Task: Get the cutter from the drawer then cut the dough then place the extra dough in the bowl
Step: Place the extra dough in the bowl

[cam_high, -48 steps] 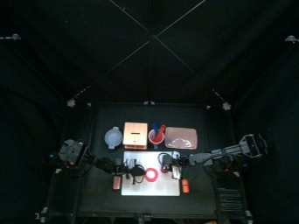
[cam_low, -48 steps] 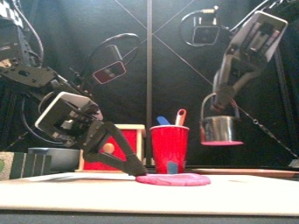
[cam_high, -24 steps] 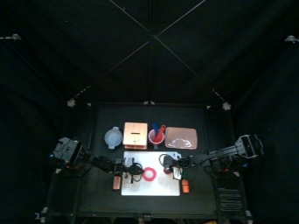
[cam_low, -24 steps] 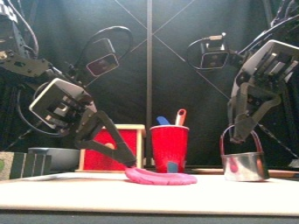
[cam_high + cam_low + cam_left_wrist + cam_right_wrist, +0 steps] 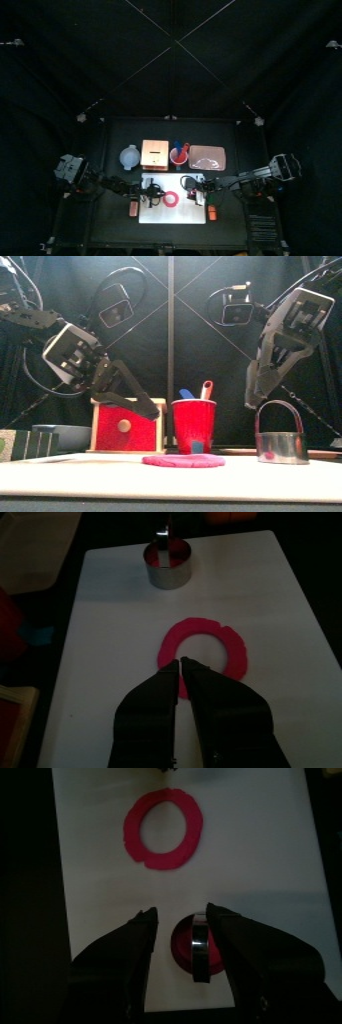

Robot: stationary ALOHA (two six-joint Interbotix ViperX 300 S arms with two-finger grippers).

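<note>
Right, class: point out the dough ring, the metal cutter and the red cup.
dough ring [image 5: 241, 650]: left wrist view, on its band.
metal cutter [image 5: 282, 448]: front view, on its side wall.
red cup [image 5: 194, 424]: front view, on its front wall.

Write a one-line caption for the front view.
Left gripper hovers near the pink dough ring; right gripper above the metal cutter standing on the white board.
</note>
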